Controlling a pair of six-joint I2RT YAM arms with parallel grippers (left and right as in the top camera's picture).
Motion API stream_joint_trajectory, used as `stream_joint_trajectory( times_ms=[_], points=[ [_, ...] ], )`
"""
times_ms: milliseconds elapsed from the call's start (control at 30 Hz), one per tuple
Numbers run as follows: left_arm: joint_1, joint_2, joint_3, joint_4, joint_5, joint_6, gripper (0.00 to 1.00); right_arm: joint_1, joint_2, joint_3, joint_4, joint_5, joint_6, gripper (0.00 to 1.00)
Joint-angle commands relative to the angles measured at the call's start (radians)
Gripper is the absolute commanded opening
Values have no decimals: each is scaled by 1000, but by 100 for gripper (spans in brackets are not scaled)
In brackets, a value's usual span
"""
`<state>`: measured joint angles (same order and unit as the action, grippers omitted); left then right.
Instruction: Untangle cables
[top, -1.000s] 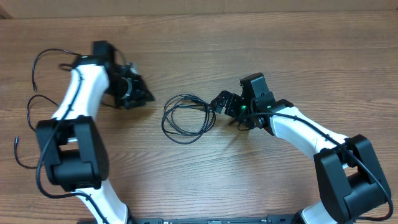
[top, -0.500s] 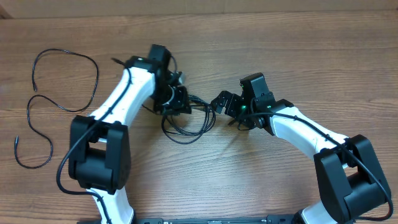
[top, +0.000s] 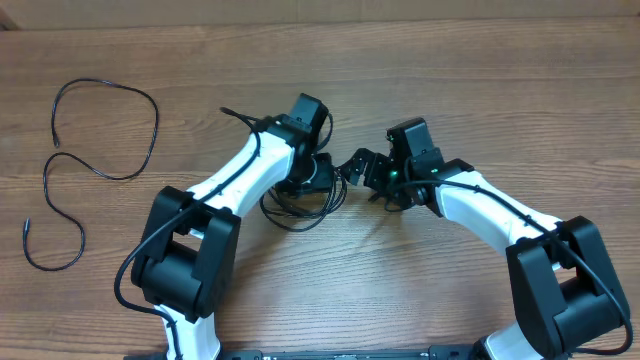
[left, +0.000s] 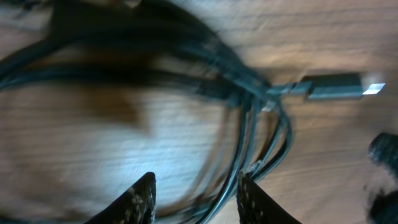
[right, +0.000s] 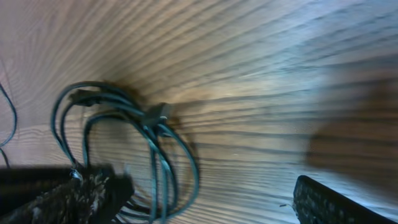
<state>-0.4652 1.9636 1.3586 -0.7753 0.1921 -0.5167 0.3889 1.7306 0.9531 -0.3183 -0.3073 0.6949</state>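
Mid-table, on the brown wood-grain tabletop (top: 480, 90): a coiled bundle of thin black cords (right: 153, 155) lies flat, and a dark plug with a silvery tip (left: 339, 87) sticks out of it. Left gripper (left: 196, 193) low over the coil, fingers parted, strands running between them, nothing pinched. Right gripper (top: 362, 168) just beside the coil's right edge, spread wide, empty. A second thin black cord (top: 156, 125) lies in loose curves far left, well apart.

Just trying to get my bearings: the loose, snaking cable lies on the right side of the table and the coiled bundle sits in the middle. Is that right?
Not quite: the loose, snaking cable lies on the left side of the table, not the right, as the overhead view shows. The coiled bundle does sit in the middle.
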Motion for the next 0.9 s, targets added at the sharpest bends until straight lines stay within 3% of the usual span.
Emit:
stream_joint_trajectory(
  times_ms=[0, 167, 267, 333, 400, 700, 867],
  points=[
    [-28, -10, -43, 90, -28, -68, 43, -87, -30, 3, -54, -15, -56, 100],
    [-48, -5, -77, 287, -56, -103, 46, -249, -29, 2, -156, 90, -56, 100],
    [-60, -5, -85, 347, -63, -123, 43, -294, -29, 2, -183, 153, -56, 100],
    [-75, -5, -90, 384, -62, -123, 47, -313, -29, 2, -198, 219, -56, 100],
    [-95, -5, -95, 399, -67, -117, 52, -330, -29, 2, -216, 277, -56, 100],
    [-206, 10, -98, 398, -196, -104, 52, -446, -29, 2, -253, 288, -56, 100],
    [-233, 11, -95, 432, -175, -52, 58, -523, -29, 2, -280, 288, -56, 100]
  ],
)
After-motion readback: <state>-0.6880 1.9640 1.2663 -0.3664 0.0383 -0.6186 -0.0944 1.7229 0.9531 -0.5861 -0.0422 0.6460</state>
